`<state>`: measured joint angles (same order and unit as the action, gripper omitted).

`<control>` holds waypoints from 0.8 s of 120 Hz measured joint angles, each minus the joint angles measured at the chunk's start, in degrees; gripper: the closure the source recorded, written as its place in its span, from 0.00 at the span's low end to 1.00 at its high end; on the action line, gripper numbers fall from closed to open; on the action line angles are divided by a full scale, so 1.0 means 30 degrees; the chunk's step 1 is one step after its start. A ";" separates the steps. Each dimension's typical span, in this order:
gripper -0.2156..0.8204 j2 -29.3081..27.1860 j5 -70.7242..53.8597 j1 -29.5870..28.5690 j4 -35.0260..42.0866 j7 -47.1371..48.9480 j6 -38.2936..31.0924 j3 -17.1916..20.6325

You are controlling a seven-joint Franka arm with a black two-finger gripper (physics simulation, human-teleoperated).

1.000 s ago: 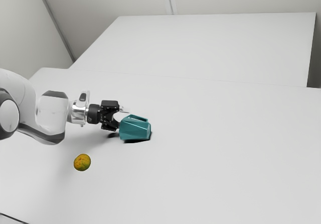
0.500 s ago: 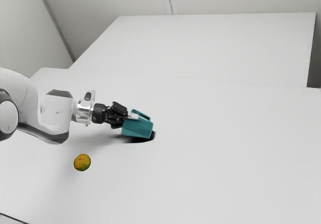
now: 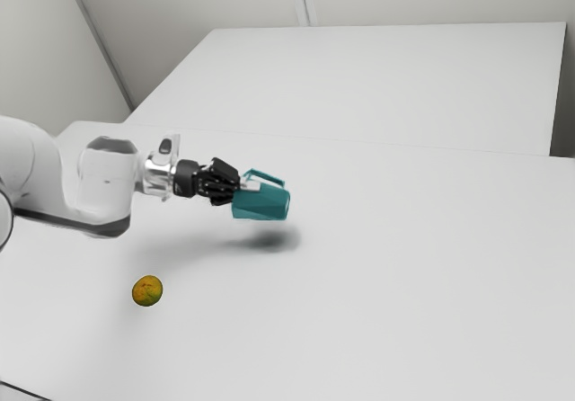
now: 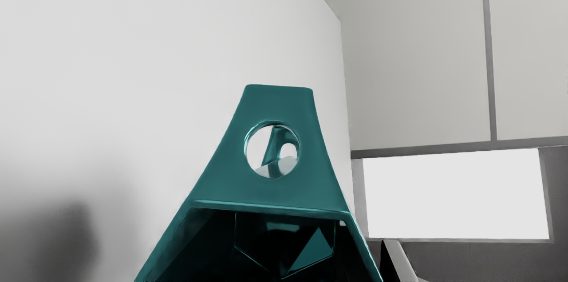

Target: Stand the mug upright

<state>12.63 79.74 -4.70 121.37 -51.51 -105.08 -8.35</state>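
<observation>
- At the exterior view's left, I'm seeing my arm reaching in over the tabletop.
- Nearer the camera, a round, orange-and-green fruit is sitting on the tabletop, well apart from the mug.
- Going right, my tool is gripping the mug by its near end; I can't tell how wide its gap is. In the wrist view, one finger is standing just outside the mug's wall.
- The mug is lying just ahead of my tool, on its exterior view's right side, and hanging clear of the tabletop.
- It's pointing sideways rather than standing upright: its long axis is running nearly level, its open mouth is facing back toward my tool, its base is pointing to the exterior view's right, and its handle is sitting on top.
- Below the mug, a soft shadow is falling on the tabletop.
</observation>
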 joint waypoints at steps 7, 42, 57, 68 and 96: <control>0.95 -0.0353 -0.0957 0.0041 -0.1085 0.0423 -0.0392 0.0373; 0.96 -0.0532 -1.0433 -0.0029 -0.5490 0.3019 -0.1264 0.0560; 0.96 -0.0473 -1.7696 -0.0023 -0.8228 0.4484 -0.0825 0.1293; 0.96 -0.0203 -2.1931 0.0064 -0.9204 0.5585 -0.0490 0.1943; 0.96 0.1707 -2.7232 0.0037 -0.9319 0.8188 -0.2808 0.2219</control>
<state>17.75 -1.96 -4.59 93.42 -26.95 -113.50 -1.69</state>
